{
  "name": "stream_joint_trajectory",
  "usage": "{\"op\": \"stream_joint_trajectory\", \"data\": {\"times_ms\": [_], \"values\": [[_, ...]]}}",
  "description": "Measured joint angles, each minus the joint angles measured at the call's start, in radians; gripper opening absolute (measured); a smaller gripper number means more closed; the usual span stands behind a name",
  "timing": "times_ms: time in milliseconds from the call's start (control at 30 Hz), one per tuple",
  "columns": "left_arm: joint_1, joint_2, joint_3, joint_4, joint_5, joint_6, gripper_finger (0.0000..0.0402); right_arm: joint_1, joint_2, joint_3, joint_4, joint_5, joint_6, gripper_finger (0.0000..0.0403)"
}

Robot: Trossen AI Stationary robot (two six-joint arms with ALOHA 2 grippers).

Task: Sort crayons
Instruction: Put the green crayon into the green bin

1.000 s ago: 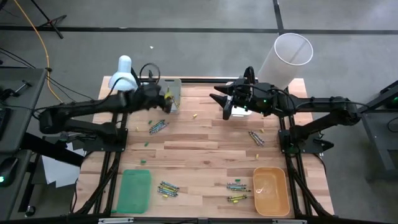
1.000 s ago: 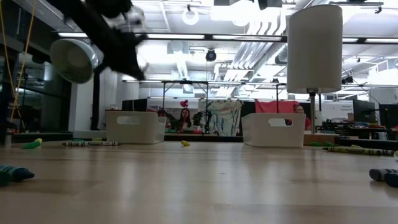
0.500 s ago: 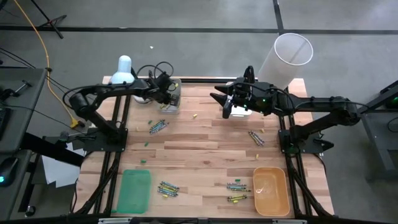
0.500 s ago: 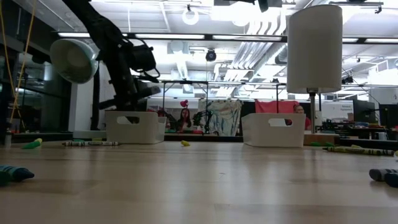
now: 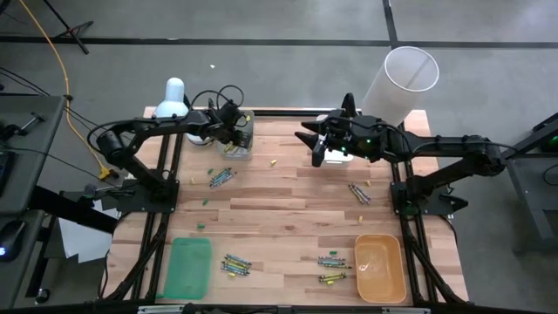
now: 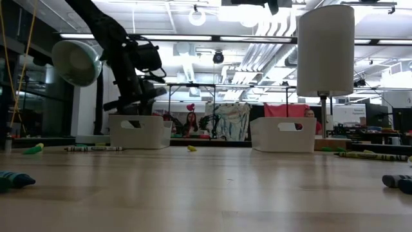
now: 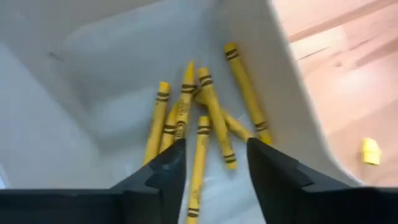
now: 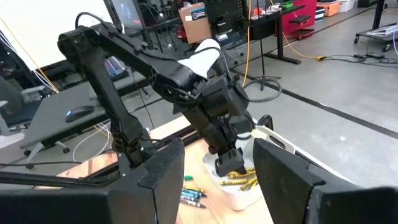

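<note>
High view, left to right: the left gripper point(image 5: 234, 131) hangs over a white bin point(image 5: 241, 139) at the table's point(image 5: 279, 205) far edge, while the right gripper point(image 5: 316, 144) hovers near the far edge right of centre. Loose crayons point(image 5: 221, 178) lie in 4 or 5 clusters across the table, with a green tray point(image 5: 189, 266) and an orange tray point(image 5: 380, 266) at the near edge. The left wrist view looks straight down into the bin: about 6 yellow crayons point(image 7: 200, 127) lie heaped on its floor, seen between the left fingers point(image 7: 163, 174), which stand parted and hold nothing. The right wrist view frames the left arm over that bin between the right fingers point(image 8: 160, 174), likewise apart and empty. The low view shows 2 white bins point(image 6: 136, 131), whose contents are hidden by the walls; the far crayons are too small to count.
</note>
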State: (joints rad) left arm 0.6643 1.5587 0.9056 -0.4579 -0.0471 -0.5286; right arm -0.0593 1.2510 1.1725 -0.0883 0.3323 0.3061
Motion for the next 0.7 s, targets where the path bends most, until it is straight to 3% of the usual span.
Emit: {"op": "stream_joint_trajectory", "data": {"times_ms": [233, 367, 467, 567, 700], "values": [[-0.024, -0.175, 0.054, 0.078, 0.171, -0.001, 0.0192, 0.000, 0.000, 0.000, 0.001, -0.009, -0.026, 0.0185], [-0.152, -0.369, 0.054, 0.150, 0.222, 0.067, 0.0187, 0.000, 0.000, 0.000, 0.001, -0.045, -0.045, 0.0185], [-0.307, -0.505, 0.054, 0.205, 0.221, 0.153, 0.0181, 0.000, 0.000, 0.000, 0.002, -0.085, -0.068, 0.0185], [-0.473, -0.600, 0.054, 0.264, 0.168, 0.224, 0.0176, 0.000, 0.000, 0.000, 0.003, -0.146, -0.082, 0.0185], [-0.653, -0.660, 0.054, 0.326, -0.065, 0.312, 0.0170, 0.001, 0.000, 0.000, 0.011, -0.222, -0.101, 0.0185]]}}
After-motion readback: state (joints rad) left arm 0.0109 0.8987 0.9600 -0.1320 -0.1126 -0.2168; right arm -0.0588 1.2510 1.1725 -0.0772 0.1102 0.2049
